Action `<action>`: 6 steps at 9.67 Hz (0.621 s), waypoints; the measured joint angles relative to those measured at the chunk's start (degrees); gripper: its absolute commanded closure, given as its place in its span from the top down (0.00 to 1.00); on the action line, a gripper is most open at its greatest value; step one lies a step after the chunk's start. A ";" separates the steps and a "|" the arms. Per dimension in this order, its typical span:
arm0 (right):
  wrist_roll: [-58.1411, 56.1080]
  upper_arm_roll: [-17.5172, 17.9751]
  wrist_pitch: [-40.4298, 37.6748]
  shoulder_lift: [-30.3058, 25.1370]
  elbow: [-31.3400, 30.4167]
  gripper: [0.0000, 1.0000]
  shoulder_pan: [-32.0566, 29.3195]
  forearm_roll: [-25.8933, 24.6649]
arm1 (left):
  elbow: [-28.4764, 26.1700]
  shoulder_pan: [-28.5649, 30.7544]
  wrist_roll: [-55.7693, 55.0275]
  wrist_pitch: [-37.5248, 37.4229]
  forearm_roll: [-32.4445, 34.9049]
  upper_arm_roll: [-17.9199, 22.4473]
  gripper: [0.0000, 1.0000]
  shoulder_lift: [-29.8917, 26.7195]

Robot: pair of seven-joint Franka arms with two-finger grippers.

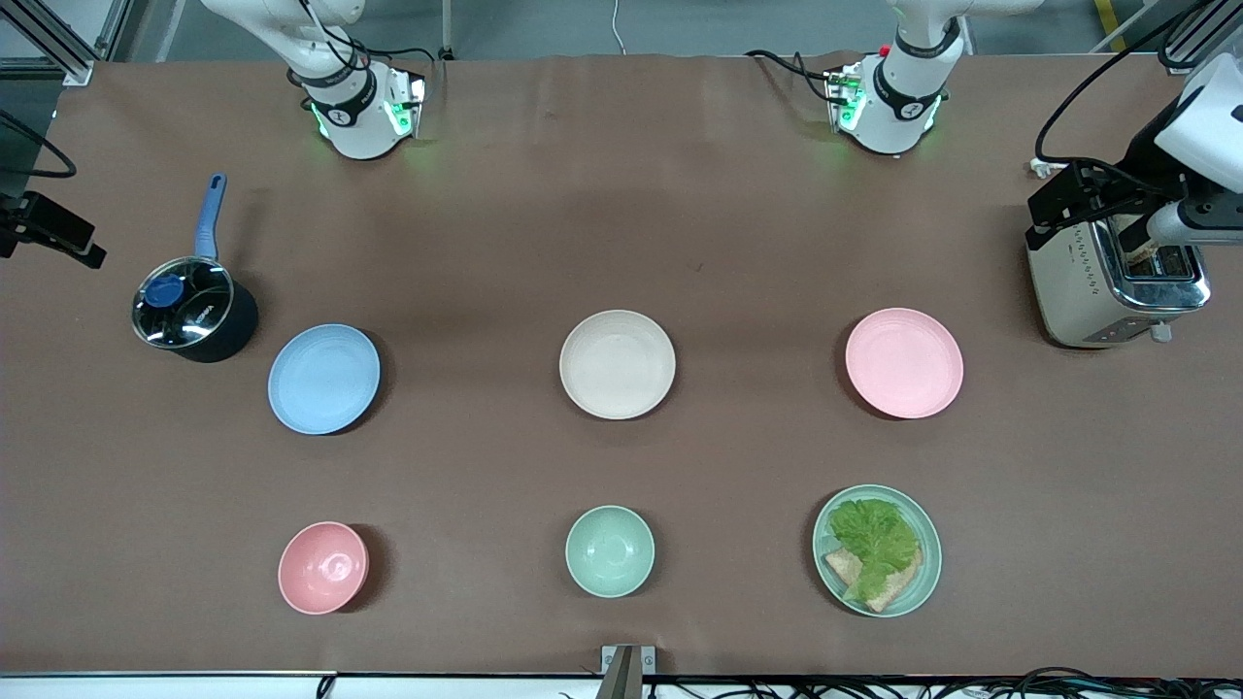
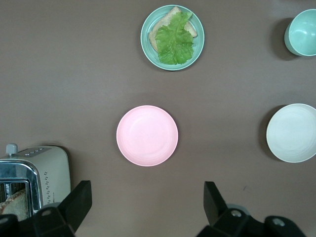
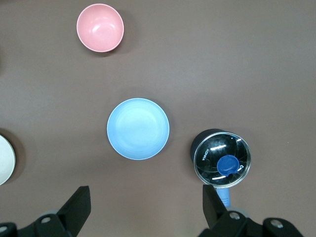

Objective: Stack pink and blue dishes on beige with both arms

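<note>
A: In front, what lay mid-bench?
B: 3 apart: blue plate (image 1: 323,379), beige plate (image 1: 617,364), pink plate (image 1: 903,362).
A: Wrists?
B: Left gripper (image 2: 148,205) spread, empty, over pink; right gripper (image 3: 146,207) likewise over blue.

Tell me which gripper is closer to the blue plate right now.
Right. The right gripper hangs open above the table beside the blue plate; the left gripper hangs open beside the pink plate, toward the other end.
</note>
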 measured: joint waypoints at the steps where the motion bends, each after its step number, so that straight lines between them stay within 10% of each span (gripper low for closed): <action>1: 0.00 -0.01 -0.02 0.00 0.00 1.00 0.00 0.00 | 0.00 0.01 0.13 -0.01 0.00 0.00 1.00 0.00; 6: -1.14 -0.01 0.10 0.18 -0.07 1.00 0.63 -0.44 | -0.14 0.09 3.32 -1.80 -2.29 6.59 1.00 0.00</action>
